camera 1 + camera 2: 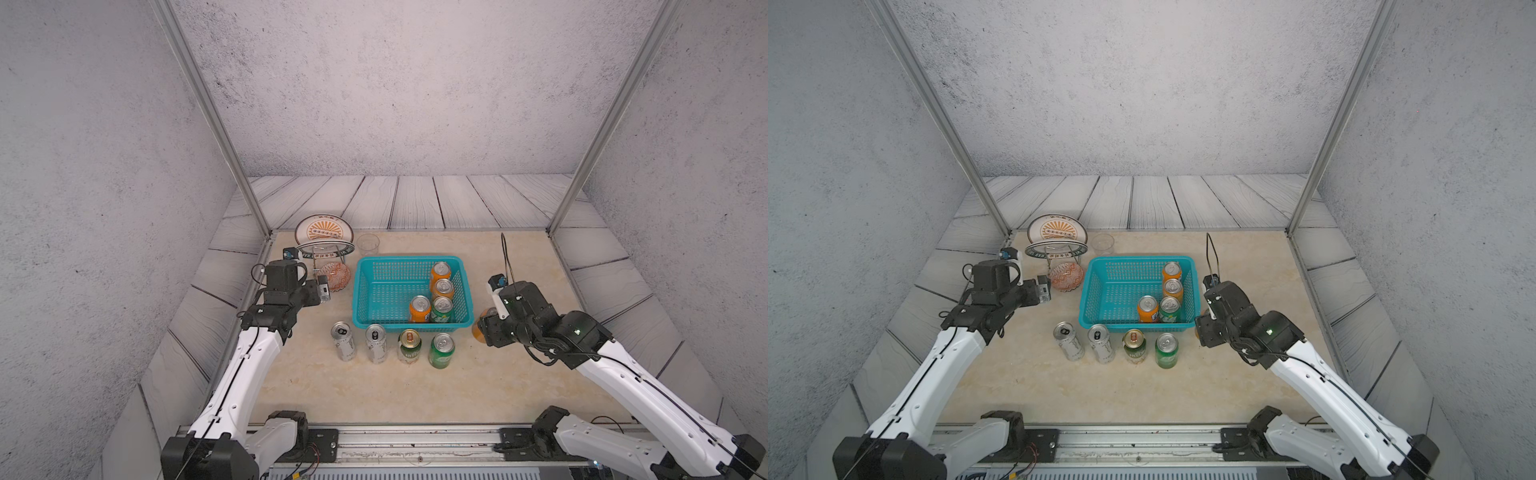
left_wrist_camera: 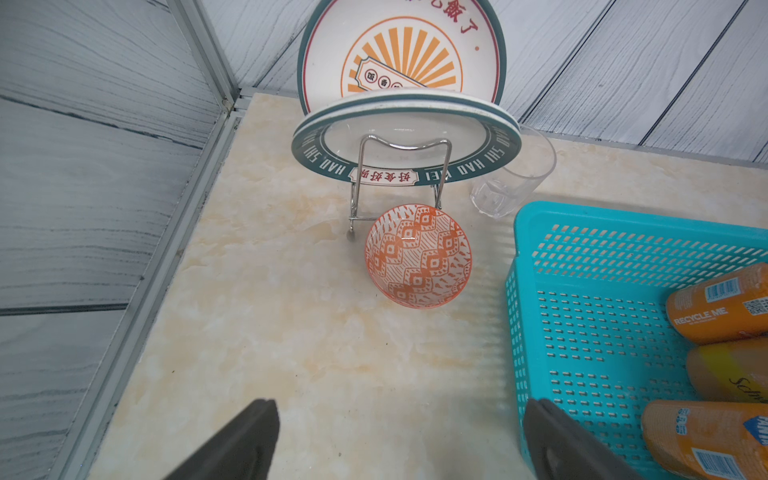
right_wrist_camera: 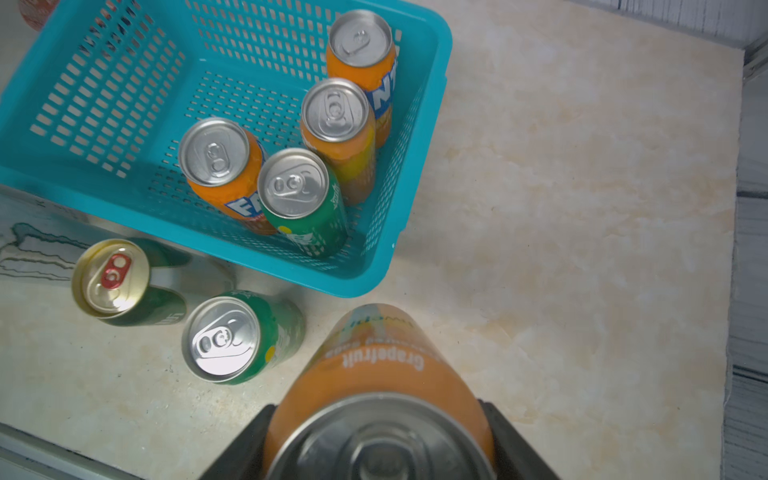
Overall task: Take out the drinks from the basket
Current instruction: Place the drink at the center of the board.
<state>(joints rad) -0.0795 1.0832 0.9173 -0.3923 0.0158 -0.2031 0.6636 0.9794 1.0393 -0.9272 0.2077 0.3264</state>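
Right wrist view: an orange grapefruit can (image 3: 374,365), a smooth metal cylinder with a silver lid, is pinched upright between the dark flat fingers of the right gripper (image 3: 378,432). It is outside the basket, by its near right corner; whether its base touches the table cannot be told. The teal plastic basket (image 3: 432,54), rectangular with perforated walls and a flared rim, holds four upright cans at its right side: three orange cans (image 3: 214,166) and one green can (image 3: 299,195). In both top views four more stand in a row on the marbled beige tabletop (image 1: 374,395) just in front of the basket: two slim silver-white cans (image 1: 343,341), a gold-topped green can (image 1: 409,347) and a plain green can (image 1: 441,351). The left gripper (image 2: 399,440) is spread wide and empty, left of the basket. It faces a patterned orange bowl (image 2: 417,255), a wire rack (image 2: 360,178) with two plates (image 2: 403,54), and a clear cup (image 2: 511,183).
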